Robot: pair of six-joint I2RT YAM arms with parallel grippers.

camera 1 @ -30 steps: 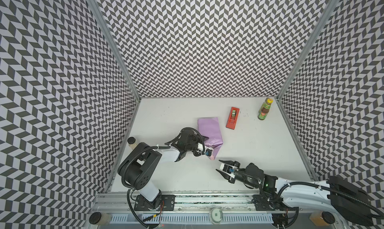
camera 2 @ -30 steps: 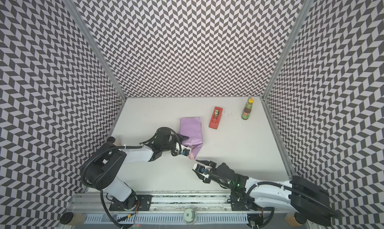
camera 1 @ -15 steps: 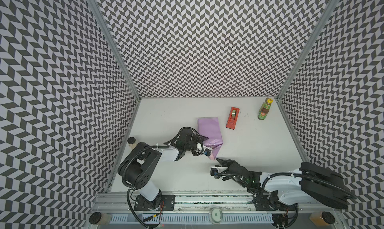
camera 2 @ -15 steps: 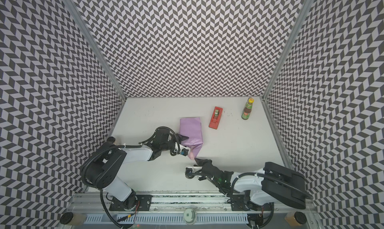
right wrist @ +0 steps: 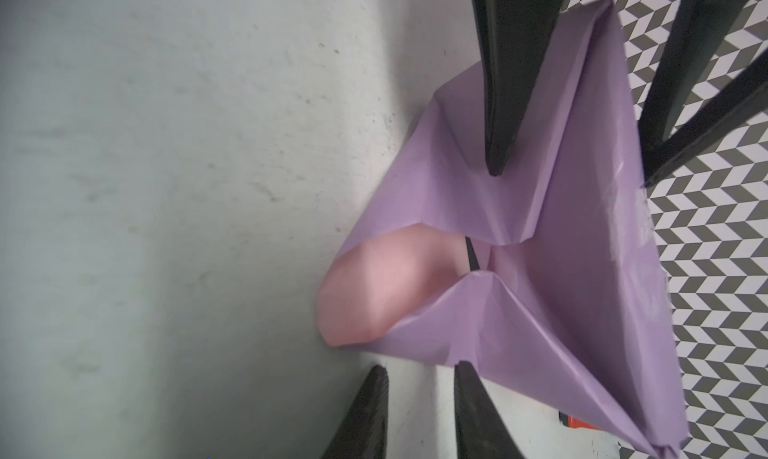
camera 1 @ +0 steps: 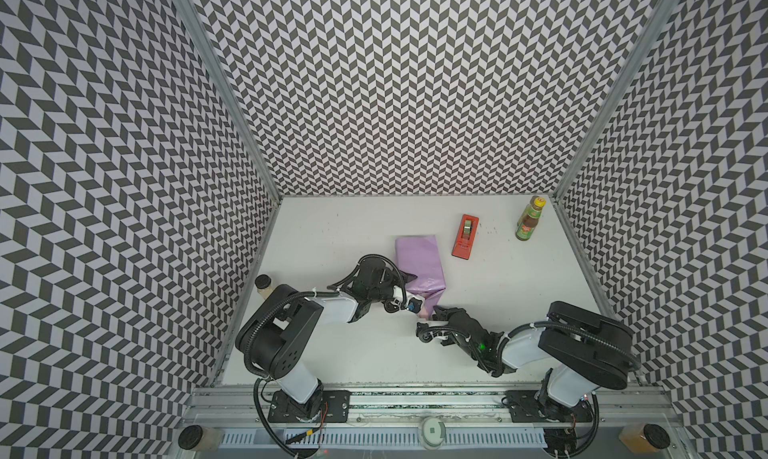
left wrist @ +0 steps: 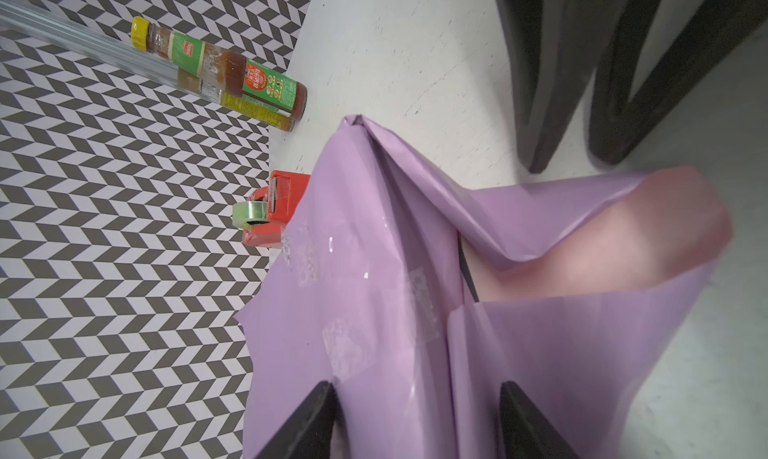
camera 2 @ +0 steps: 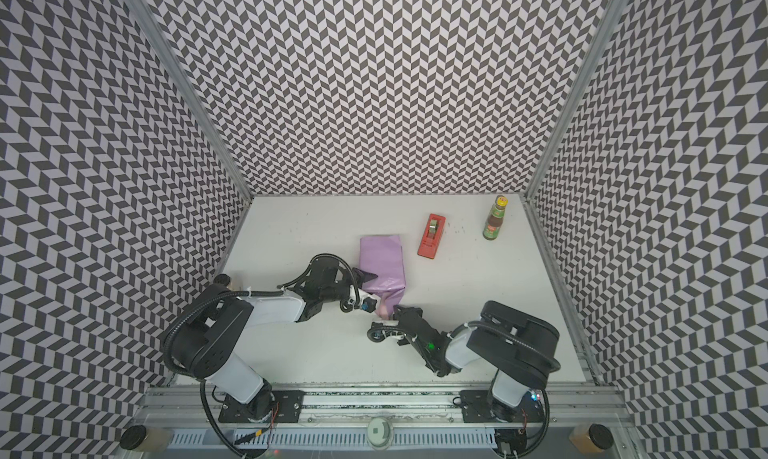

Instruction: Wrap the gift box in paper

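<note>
The paper (camera 1: 419, 261) lies in the middle of the table (camera 1: 332, 236), folded around the gift box (left wrist: 468, 272), a sliver showing at the near end. There's the tape dispenser (camera 1: 465, 236) just beside, at the paper's 2 o'clock. Farther out on that line, the bottle (camera 1: 528, 220) stands upright in the back corner. At the paper's 6 o'clock end sits the left gripper (camera 1: 413, 305), the right gripper (camera 1: 430, 316) just before it.

Chevron walls (camera 1: 415, 82), pale, perhaps scuffed tabletop (camera 1: 332, 228)
</note>
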